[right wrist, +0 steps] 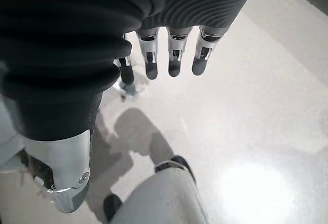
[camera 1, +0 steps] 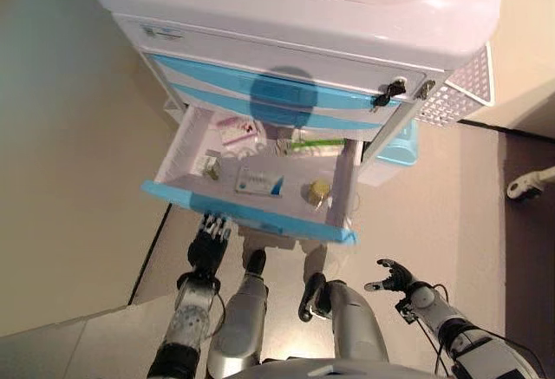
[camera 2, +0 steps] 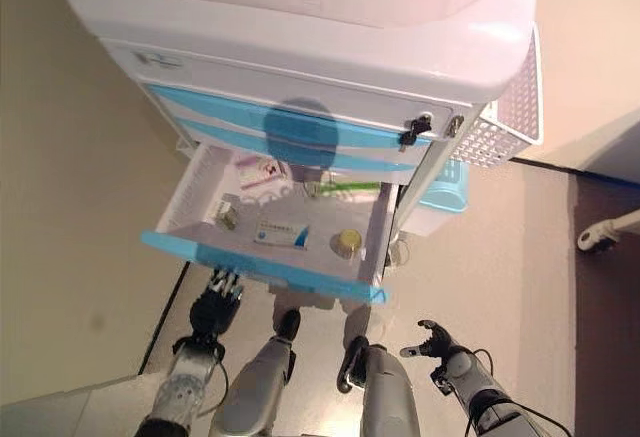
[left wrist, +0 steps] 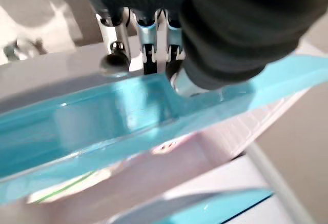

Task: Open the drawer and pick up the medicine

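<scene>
The white cabinet's [camera 1: 303, 15] lower drawer [camera 1: 251, 215] stands pulled out, with a light-blue front. Inside lie a white-and-blue medicine box [camera 1: 258, 181], a yellow-capped bottle [camera 1: 318, 192], a small bottle [camera 1: 208, 165], a pink-and-white packet [camera 1: 236, 127] and a green strip [camera 1: 316, 143]. My left hand [camera 1: 208, 238] is just below the drawer front's left part, with bent fingers at its edge; the left wrist view shows the fingers [left wrist: 147, 34] behind the blue front [left wrist: 128, 116]. My right hand [camera 1: 395, 277] hangs low at the right, open and empty.
A closed blue-fronted drawer [camera 1: 286, 93] is above the open one. A white perforated basket [camera 1: 460, 93] hangs on the cabinet's right side, with a light-blue container [camera 1: 401, 149] below it. A white caster leg [camera 1: 529, 184] is on the floor at far right.
</scene>
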